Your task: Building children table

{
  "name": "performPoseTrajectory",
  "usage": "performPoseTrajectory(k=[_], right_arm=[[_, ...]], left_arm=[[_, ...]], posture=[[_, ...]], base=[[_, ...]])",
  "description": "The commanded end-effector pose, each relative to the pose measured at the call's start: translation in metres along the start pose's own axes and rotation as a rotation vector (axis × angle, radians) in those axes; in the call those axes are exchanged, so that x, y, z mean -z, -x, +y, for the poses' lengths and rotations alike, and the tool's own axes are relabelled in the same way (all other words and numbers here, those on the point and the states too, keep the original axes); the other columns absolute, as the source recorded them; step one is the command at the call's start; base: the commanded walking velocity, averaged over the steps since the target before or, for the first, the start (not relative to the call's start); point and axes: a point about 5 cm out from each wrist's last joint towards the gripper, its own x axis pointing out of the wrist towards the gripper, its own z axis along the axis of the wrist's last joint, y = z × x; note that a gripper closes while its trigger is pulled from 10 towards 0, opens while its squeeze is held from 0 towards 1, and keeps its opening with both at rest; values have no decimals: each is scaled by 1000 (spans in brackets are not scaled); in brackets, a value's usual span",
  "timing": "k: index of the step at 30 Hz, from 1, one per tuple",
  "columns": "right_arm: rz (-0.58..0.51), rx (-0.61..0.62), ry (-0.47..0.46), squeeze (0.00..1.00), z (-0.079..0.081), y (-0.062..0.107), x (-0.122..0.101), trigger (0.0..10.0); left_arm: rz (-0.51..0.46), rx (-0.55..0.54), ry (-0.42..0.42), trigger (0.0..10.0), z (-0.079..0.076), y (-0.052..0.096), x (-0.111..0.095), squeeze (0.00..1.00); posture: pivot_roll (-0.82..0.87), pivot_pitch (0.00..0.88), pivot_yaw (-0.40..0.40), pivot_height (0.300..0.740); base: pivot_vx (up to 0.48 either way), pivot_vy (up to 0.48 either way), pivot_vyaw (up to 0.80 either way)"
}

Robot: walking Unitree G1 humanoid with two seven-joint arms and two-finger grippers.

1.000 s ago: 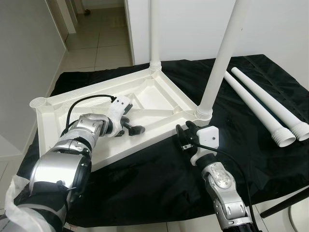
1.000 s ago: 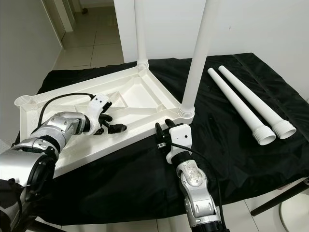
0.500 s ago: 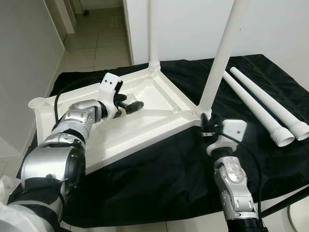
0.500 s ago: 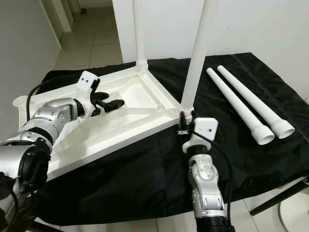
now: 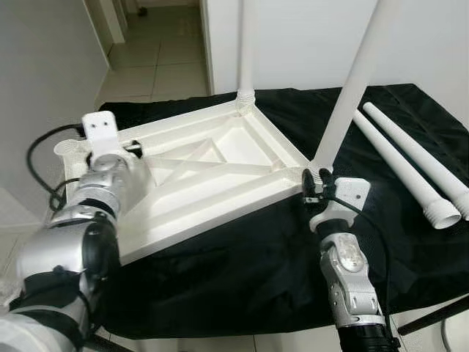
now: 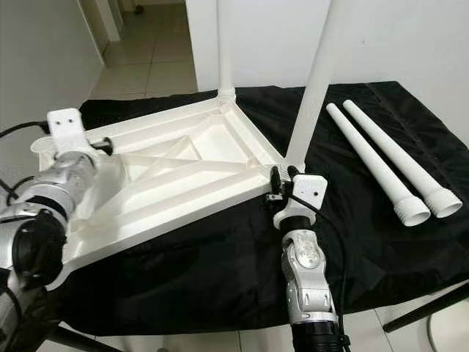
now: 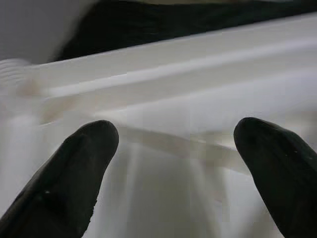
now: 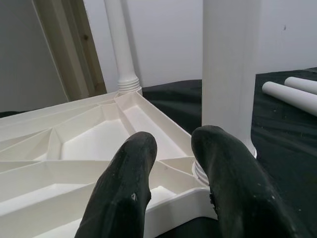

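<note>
A white plastic tabletop [image 5: 212, 172] lies upside down on a black cloth. Two white legs stand upright in its sockets, one at the far corner [image 5: 245, 51] and one at the near right corner [image 5: 355, 88]. Two loose legs [image 5: 410, 165] lie on the cloth to the right. My left gripper [image 6: 102, 144] is at the tabletop's left end, open wide over a rib [image 7: 176, 144]. My right gripper [image 5: 316, 180] sits right at the base of the near leg [image 8: 228, 64], fingers [image 8: 129, 188] slightly apart with nothing between them.
An empty leg socket [image 5: 67, 147] is at the tabletop's left corner. The black cloth [image 5: 242, 271] reaches the table's front edge. Behind are a white wall and a doorway onto a tiled floor [image 5: 157, 59]. A dark bar [image 5: 432, 315] sticks out at the lower right.
My left gripper has swung from the tabletop's middle ribs to its left end. My right gripper moved right to the near leg's base, then held. The camera shifted a little.
</note>
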Motion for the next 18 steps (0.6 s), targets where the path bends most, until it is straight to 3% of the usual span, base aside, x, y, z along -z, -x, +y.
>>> performPoseTrajectory(k=[1, 2, 7, 9, 18], right_arm=[[5, 1, 0, 0, 1, 1, 2, 10000], [4, -1, -1, 0, 1, 1, 2, 10000], [4, -4, -1, 0, 0, 2, 2, 10000], [3, -27, -15, 0, 3, 3, 1, 10000], [-2, -95, -29, 0, 12, 8, -2, 10000]], left_arm=[[-9, 56, -58, 10000, -6, 0, -2, 0], [-29, 120, -89, 10000, -18, 0, -2, 0], [-39, 211, -103, 10000, -32, 1, -2, 0], [-16, 285, -199, 10000, -41, 3, 7, 0], [4, 358, -309, 10000, -47, 4, 13, 0]], posture=[[-98, 0, 63, 740], [-101, 0, 66, 740], [-101, 0, 66, 740], [-105, 0, 69, 740], [-116, 11, 71, 740]], base=[[0, 0, 0], [0, 0, 0], [0, 0, 0], [0, 0, 0], [0, 0, 0]])
